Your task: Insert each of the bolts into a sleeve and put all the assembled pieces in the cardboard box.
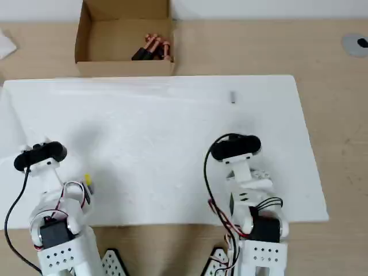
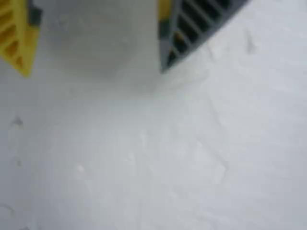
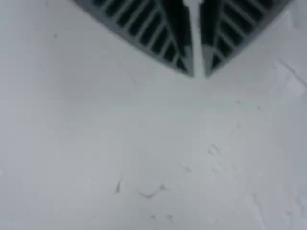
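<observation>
High view: cardboard box [image 1: 123,68] sits at 11 o'clock on the wooden table [image 1: 339,115], top open, its near wall just beside the far edge of the white mat [image 1: 144,126]. Assembled pieces [image 1: 154,47] lie bunched in the box's 4 o'clock corner near the right wall, copper-coloured ends toward 12-1 and dark ends toward the near wall; can't read the count. A small grey piece [image 1: 233,96] lies on the mat at 2 o'clock from mat centre, near the far edge and well apart from the box; too small to tell bolt from sleeve. Left arm [image 1: 63,201] is at 8 o'clock, close to the mat's left and near edges. Right arm [image 1: 247,190] is at 4-5 o'clock, base over the near edge, with the grey piece at its 12. The arms are well apart, with a broad stretch of mat between them and the box. Left gripper [image 2: 93,71]: pincer wide, one yellow finger and one dark ribbed finger, mat showing in the gap. Right gripper [image 3: 195,74]: pincer narrow, the two dark ribbed fingers nearly together with a thin slit between them, tips close over the mat; can't tell whether they touch it. Off the mat, a grey disc [image 1: 355,45] lies at 2 o'clock near the table edge and a white scrap [image 1: 6,43] at 10
</observation>
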`<state>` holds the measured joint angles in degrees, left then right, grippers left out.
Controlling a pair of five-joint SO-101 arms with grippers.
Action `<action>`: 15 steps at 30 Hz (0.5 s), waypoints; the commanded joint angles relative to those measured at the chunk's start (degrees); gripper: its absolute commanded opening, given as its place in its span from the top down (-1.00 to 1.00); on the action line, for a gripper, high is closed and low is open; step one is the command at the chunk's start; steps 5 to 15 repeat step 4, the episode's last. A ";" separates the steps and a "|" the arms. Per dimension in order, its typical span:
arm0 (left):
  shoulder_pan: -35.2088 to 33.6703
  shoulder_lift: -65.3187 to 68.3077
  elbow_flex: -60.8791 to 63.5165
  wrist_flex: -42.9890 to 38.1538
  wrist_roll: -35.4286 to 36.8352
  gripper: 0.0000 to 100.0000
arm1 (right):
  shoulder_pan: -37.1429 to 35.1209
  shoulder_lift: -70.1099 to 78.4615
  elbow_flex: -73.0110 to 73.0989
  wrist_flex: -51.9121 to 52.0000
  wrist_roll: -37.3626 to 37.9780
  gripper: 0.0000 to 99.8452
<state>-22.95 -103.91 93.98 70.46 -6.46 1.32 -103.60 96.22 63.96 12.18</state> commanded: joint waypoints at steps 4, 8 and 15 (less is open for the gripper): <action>-0.53 -0.57 -2.46 0.18 -0.35 0.62 | 0.75 -6.37 -0.22 0.09 0.44 0.98; -0.53 -0.57 -2.46 0.18 -0.35 0.62 | 0.75 -6.37 -0.22 0.09 0.44 0.98; -0.53 -0.57 -2.46 0.18 -0.35 0.62 | 0.75 -6.37 -0.22 0.09 0.44 0.98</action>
